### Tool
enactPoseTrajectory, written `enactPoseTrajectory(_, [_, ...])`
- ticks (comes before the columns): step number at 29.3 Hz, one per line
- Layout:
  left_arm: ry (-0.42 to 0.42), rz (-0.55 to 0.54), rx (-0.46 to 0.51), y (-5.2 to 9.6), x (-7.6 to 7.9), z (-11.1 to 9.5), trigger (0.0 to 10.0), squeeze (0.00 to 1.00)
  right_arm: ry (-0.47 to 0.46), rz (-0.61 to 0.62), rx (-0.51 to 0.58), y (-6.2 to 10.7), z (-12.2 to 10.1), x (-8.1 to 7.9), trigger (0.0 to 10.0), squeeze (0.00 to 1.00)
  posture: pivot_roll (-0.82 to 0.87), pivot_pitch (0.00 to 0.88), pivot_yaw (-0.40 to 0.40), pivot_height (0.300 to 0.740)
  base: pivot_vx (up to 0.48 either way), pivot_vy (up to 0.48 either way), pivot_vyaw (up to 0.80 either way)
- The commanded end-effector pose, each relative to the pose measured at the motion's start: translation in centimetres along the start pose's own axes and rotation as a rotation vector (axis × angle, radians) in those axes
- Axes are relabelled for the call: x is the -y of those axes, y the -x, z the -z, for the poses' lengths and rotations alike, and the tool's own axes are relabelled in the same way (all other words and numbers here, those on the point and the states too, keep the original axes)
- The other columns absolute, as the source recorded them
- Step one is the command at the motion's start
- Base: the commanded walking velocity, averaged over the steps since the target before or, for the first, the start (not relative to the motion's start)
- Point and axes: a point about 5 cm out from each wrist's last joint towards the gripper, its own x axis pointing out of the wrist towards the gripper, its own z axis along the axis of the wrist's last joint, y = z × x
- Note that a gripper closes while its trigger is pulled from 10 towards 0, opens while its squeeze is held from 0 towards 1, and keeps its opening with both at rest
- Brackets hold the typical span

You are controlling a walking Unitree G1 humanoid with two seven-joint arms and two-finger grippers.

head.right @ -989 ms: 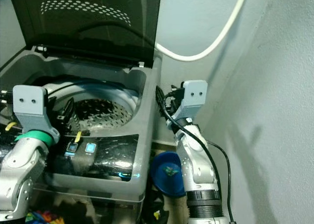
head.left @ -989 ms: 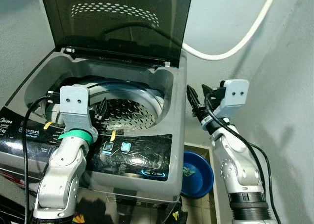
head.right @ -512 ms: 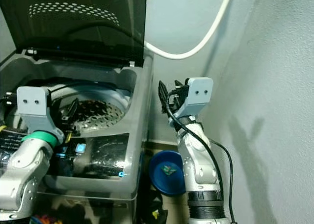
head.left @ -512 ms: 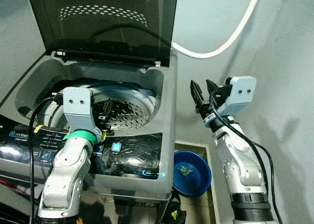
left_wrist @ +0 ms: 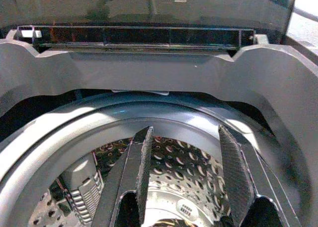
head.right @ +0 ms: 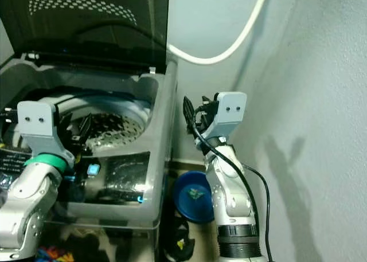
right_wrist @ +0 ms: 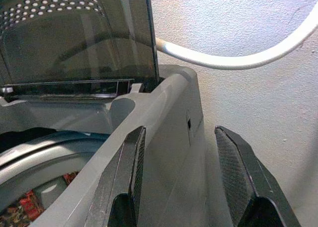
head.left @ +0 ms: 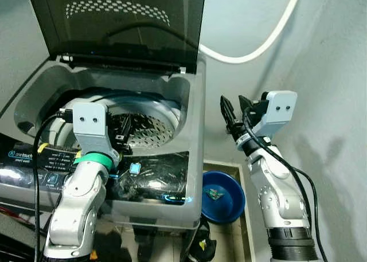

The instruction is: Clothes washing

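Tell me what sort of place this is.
Likely a home laundry corner: a top-loading washing machine with its lid raised, a white hose along the bare wall, and a blue basin on the floor.

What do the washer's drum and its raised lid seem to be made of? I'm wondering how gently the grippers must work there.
The drum looks like bare metal, probably stainless steel: shiny, silvery, punched with rows of small holes. The lid looks like dark, smoky see-through plastic or glass, which one I can't tell: glossy, with reflections and a dotted pattern near its top.
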Motion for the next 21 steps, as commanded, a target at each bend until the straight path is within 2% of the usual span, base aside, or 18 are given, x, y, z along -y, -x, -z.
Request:
enactPoseTrajectory(1, [0.016,0.016,-0.064,0.32,0.27,1.35,10.0,0.0,-0.011,0.003,-0.015,0.36,0.27,0.05,10.0,0.0,0.08,0.033,0.024,0.74,-0.42,0.0,0.0])
enactPoseTrajectory(13, [0.015,0.013,-0.065,0.44,0.34,1.44,10.0,0.0,-0.007,-0.01,-0.025,0.43,0.32,-0.13,10.0,0.0,0.07,0.031,0.018,0.74,-0.388,0.0,0.0])
enactPoseTrajectory(21, [0.008,0.008,-0.07,0.5,0.23,1.52,10.0,0.0,-0.012,-0.018,-0.028,0.38,0.36,-0.3,10.0,0.0,0.08,0.031,0.015,0.74,0.0,0.0,0.0])
